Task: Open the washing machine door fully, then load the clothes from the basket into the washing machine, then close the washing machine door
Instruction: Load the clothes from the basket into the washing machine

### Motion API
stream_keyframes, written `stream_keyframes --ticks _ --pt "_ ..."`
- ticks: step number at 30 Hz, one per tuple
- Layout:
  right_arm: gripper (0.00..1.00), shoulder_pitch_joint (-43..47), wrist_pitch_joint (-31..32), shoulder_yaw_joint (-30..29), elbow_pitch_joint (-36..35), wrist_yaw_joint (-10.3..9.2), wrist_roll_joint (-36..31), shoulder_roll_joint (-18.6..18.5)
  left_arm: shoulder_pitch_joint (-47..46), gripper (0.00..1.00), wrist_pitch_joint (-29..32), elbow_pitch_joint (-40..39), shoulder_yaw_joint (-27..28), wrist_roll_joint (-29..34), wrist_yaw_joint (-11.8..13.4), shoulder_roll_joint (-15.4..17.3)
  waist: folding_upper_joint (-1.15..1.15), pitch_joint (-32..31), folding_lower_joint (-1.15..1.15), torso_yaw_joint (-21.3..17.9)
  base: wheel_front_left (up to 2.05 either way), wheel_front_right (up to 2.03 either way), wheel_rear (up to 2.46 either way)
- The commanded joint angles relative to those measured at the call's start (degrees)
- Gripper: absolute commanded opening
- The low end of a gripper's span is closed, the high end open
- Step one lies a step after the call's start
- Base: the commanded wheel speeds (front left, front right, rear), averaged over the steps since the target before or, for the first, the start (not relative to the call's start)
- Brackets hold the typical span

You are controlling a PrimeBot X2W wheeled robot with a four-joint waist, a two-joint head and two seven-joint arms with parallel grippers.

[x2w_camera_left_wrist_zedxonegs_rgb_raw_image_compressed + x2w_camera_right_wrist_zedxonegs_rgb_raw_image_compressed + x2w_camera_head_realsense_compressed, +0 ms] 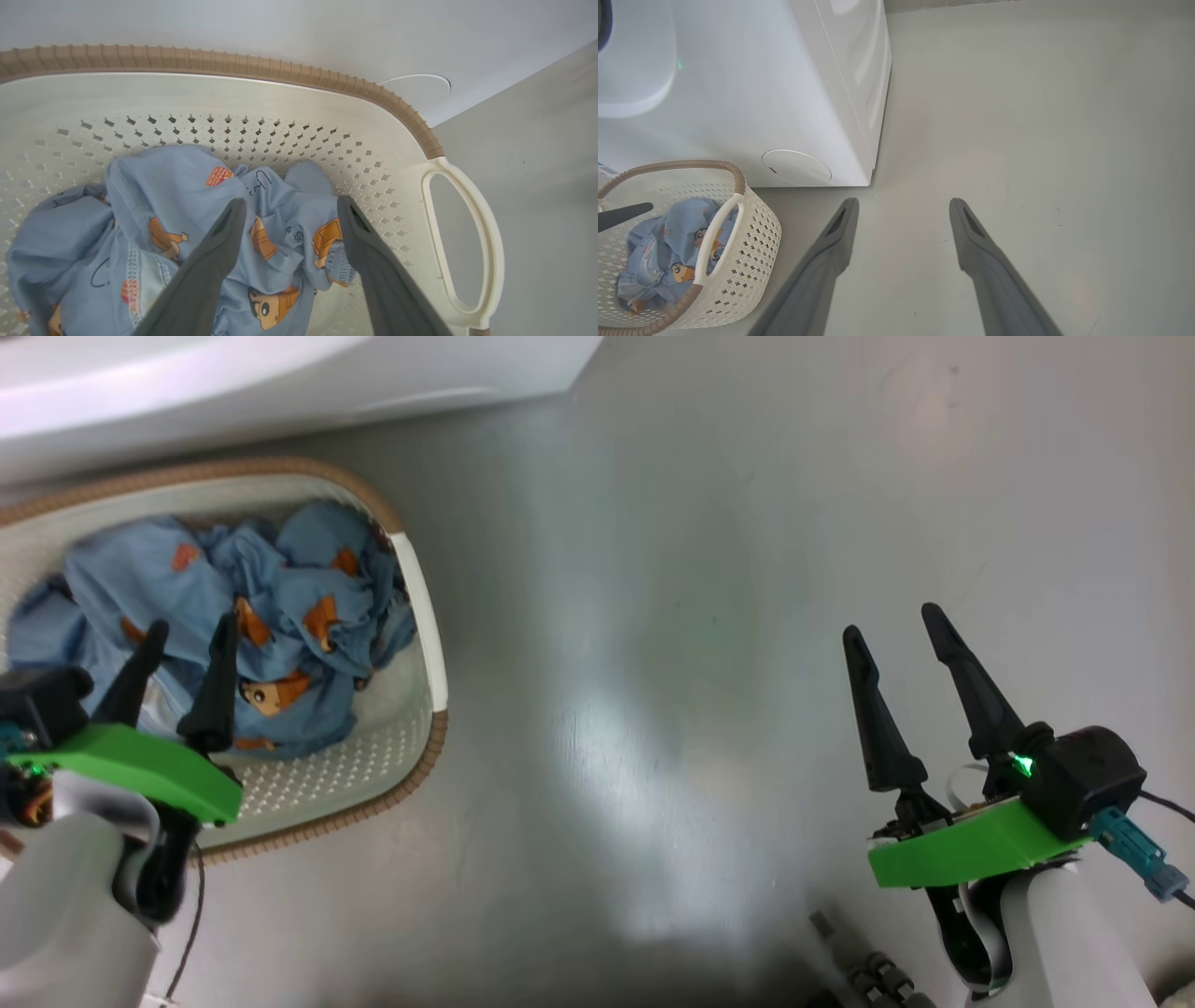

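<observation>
I think the step now is to pick the clothes (154, 196) up with the left gripper (191, 625). The clothes are a crumpled blue heap with little orange cartoon figures on it. They lie inside the basket (425, 616), which sits on the floor (700, 616) just beside the front of the washing machine (738, 93). From here I cannot tell if the door is open all the way, so I want to be sure of that before I carry anything over. To do the grab well, I should go down onto the tallest bump of cloth, near the middle of the heap. That way I get a thick fold and not a thin edge that slips out. I should keep away from the basket wall with its little holes, so a tip does not catch there. Then I should lift straight up until the cloth hangs clear of the brown rim. The left gripper is open wide, with its two dark fingers (205, 280) on either side of a bunched bit of cloth. It holds nothing, and I cannot tell if the tips touch the cloth yet. The right gripper (892, 621) is open wide too, holds nothing, and hangs over bare floor, well apart from the basket
</observation>
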Motion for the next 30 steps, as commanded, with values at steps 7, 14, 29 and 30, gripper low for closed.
stream_keyframes --ticks 7,14,29,30 --pt "1.0 -0.5 -0.3 1.6 1.3 0.09 0.2 -0.1 -3.9 1.0 -0.3 2.9 -2.1 -3.2 0.3 3.7 0.0 6.0 0.0 0.5 0.0 0.0 0.0" --pt "1.0 -1.3 -0.3 2.1 2.0 0.09 0.6 -0.1 -7.6 1.0 -0.3 5.7 -5.6 -5.4 0.3 4.9 0.0 9.2 0.0 0.6 0.0 0.0 0.0" --pt "1.0 -0.9 -0.3 2.7 1.0 0.09 1.7 -0.1 -16.1 1.0 1.0 13.5 -13.5 -10.2 0.3 6.2 0.0 14.3 0.0 -0.9 0.0 0.0 0.0" --pt "1.0 -0.8 -0.3 2.7 1.0 0.09 1.8 -0.1 -16.7 1.0 1.3 14.4 -14.0 -10.2 0.3 6.1 0.0 14.5 0.0 -1.0 0.0 0.0 0.0"
